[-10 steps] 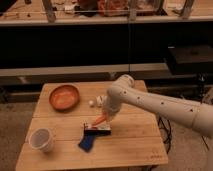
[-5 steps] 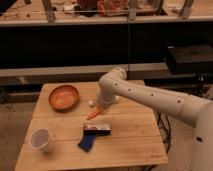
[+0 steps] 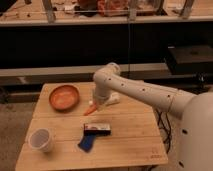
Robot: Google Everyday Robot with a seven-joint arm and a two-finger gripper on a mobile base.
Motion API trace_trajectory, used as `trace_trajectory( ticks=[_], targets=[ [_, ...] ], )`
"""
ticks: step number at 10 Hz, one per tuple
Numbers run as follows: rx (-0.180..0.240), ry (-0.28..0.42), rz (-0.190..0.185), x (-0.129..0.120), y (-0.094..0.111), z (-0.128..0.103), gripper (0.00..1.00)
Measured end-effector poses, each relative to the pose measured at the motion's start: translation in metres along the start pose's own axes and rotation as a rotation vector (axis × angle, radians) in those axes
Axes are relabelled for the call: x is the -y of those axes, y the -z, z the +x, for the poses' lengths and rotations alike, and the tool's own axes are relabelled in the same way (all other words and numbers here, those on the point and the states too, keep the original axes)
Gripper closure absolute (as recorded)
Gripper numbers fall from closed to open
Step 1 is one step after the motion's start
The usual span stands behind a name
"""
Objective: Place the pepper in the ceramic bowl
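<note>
Camera view: one gripper point(image 3: 95, 105) clasps one pepper point(image 3: 90, 110) beside one ceramic bowl point(image 3: 64, 97).

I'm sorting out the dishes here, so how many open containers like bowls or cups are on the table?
2. The ceramic bowl sits at the table's far left; the plastic cup stands at the near left corner. The hand holds the pepper just right of the bowl.
</note>
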Motion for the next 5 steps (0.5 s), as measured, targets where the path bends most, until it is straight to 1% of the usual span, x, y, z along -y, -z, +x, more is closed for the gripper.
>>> trace_trajectory(
  ticks=[2, 5],
  targets=[
    [-0.001, 0.007, 0.002, 0.018, -0.001, -0.006, 0.99],
    [-0.01, 0.002, 0.003, 0.03, 0.001, -0.004, 0.99]
  ],
)
